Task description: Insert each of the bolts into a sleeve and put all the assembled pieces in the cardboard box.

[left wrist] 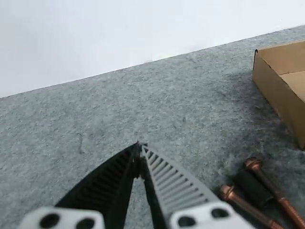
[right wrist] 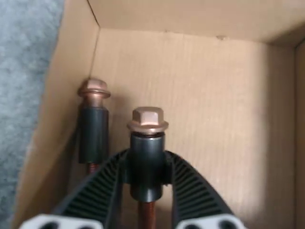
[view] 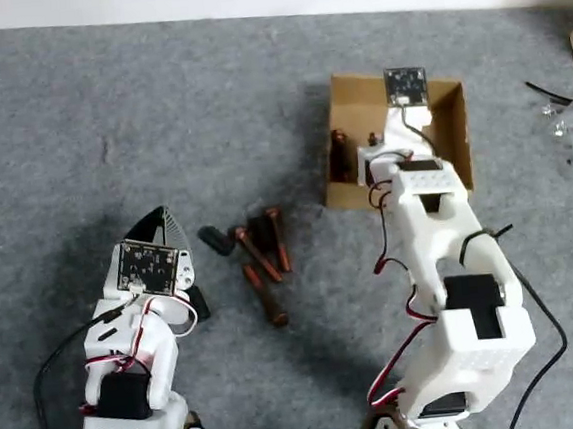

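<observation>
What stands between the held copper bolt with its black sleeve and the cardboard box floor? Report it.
Nothing visible does. The right arm's jaws are starting to open around the copper bolt in its black sleeve inside the brown cardboard box, with bare cardboard behind it. The other sleeved bolt rests by the box wall, beside the held one and apart from it.

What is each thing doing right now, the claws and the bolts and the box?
cardboard box: open on top.
left gripper: shut, empty.
right gripper: starting to open around the sleeved bolt, inside the box.
second sleeved bolt: in the box, beside a wall.
loose bolts: bare, lying on the carpet.
</observation>
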### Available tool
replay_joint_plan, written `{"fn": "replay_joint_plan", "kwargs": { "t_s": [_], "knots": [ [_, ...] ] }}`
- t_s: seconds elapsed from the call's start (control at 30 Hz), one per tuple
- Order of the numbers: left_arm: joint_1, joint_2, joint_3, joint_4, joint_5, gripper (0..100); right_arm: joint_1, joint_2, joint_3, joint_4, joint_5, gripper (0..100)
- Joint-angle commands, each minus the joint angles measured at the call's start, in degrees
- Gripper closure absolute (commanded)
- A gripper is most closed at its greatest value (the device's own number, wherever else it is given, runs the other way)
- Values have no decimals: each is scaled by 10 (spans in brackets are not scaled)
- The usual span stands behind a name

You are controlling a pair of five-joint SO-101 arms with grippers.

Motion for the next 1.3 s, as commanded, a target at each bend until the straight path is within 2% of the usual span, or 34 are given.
{"fn": "replay_joint_plan", "kwargs": {
  "t_s": [0.0,0.1,0.27,0.5,0.77,0.93,1.1,1.27],
  "knots": [
    [6,-7,8,-3,-3,993,8,-7,-33,-1,-4,811],
    [6,-7,8,-3,-3,993,9,-12,-9,-2,-4,741],
    [6,-7,9,-3,-3,993,10,-34,6,-2,-7,742],
    [6,-7,9,-3,-3,993,-14,-238,145,-5,-8,742],
    [2,-7,7,-3,-4,993,-138,-560,376,-3,-3,742],
    [-64,-7,7,-25,1,993,-240,-695,481,0,62,742],
    [-72,-7,9,-30,1,993,-311,-689,495,56,70,742],
    [-74,-7,9,-30,1,993,-331,-611,458,61,70,742]
  ]
}}
